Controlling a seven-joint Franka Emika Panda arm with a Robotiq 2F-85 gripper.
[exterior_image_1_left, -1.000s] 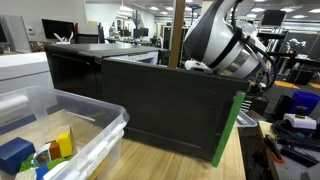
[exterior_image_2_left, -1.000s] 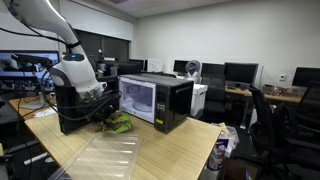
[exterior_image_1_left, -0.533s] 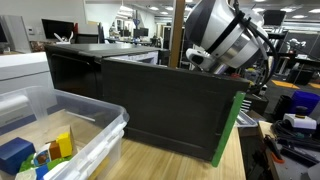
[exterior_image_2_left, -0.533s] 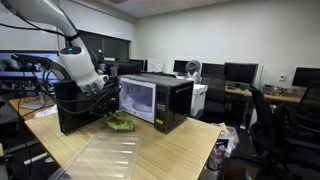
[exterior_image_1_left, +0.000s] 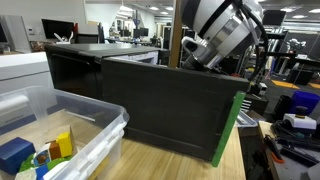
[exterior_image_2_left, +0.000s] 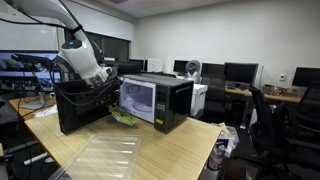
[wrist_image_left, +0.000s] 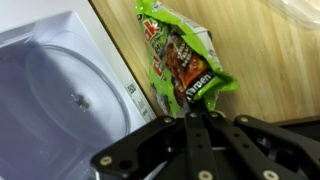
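Black gripper (wrist_image_left: 190, 116): jaws closed tight, pinching one crimped end of green snack bag (wrist_image_left: 178, 58). Bag: dangles from that end over wooden table (wrist_image_left: 275, 60), just beside microwave (wrist_image_left: 60, 95). Long axis runs straight away from the jaws, free end farthest. Risk: thin edge grip may slip; swinging bag could catch the microwave. Table contact probably none, view unclear.

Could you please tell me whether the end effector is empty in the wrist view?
No, the end effector is shut on the edge of a green snack bag over the table.
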